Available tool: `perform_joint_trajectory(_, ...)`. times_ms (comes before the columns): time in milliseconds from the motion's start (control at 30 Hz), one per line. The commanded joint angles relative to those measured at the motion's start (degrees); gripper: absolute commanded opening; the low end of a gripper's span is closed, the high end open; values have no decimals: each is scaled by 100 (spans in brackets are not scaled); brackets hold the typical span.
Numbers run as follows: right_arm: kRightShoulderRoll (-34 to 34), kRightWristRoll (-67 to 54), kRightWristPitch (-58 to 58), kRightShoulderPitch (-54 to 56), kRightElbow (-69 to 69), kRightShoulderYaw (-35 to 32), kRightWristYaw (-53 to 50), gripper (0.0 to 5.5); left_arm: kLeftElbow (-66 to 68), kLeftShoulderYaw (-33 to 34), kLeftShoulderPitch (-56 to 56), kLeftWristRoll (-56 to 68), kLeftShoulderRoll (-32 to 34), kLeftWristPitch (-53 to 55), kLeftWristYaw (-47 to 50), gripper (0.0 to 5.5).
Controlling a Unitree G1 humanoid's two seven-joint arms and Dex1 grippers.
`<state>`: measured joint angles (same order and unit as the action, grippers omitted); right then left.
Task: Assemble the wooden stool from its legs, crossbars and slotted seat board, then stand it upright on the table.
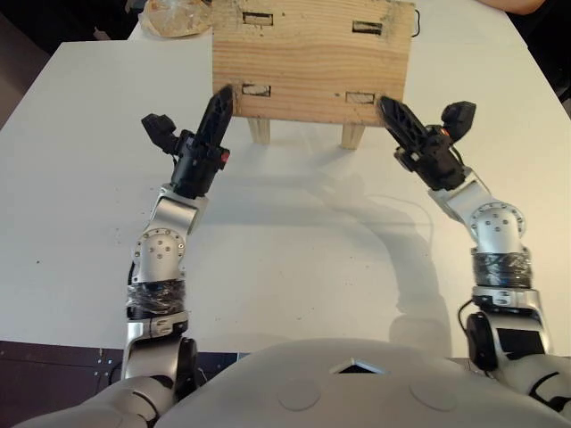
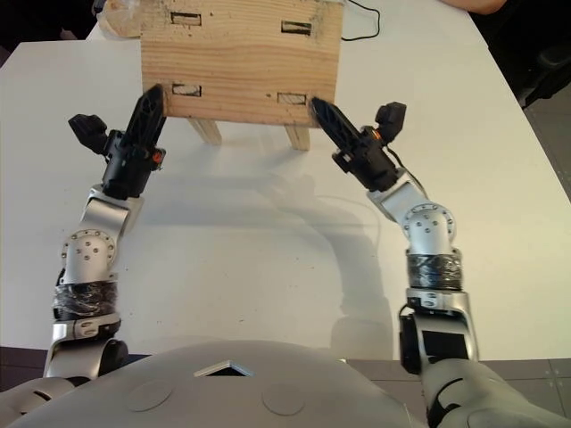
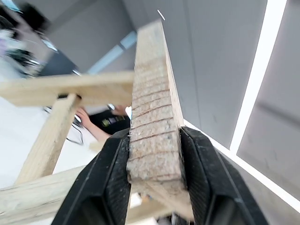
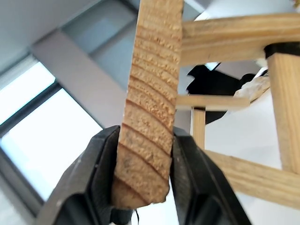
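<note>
A white table (image 1: 294,259) fills most of the frame. At top centre the wooden stool (image 1: 312,62) has two legs (image 1: 260,131) down on it. A crumpled clear bag (image 1: 178,18) lies upper left and a black cable (image 2: 376,20) upper right.

Bright, even light from overhead here, so we get a white desk (image 1: 294,259) that's nearly glaring all over. Shadows are soft-edged. We see a pale one under the seat board (image 1: 312,53) spreading toward the near edge, plus wider grey patches across the desk's middle, heaviest toward the near right corner. In the left wrist view a ceiling light strip (image 3: 255,93) is blown out pure white, and the room behind the left claw (image 3: 154,140) goes soft and smeary. Same deal in the right wrist view: a bright pane (image 4: 42,140) washes out behind the right claw (image 4: 145,136), whose black fingers (image 4: 93,178) look almost featureless to us.
</note>
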<state>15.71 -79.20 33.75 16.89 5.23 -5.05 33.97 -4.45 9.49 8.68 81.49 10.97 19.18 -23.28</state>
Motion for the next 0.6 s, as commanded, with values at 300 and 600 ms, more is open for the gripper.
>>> perform_joint_trajectory(300,-2214,-602,-1526,1708,-1456,-409,-6568,132,-990,62,1694,1418,-1633,-726,5712,129)
perform_joint_trajectory(600,-2344,192,-1209,1061,-1401,-146,-7716,132,-403,186,1347,954,-1779,-582,6507,129)
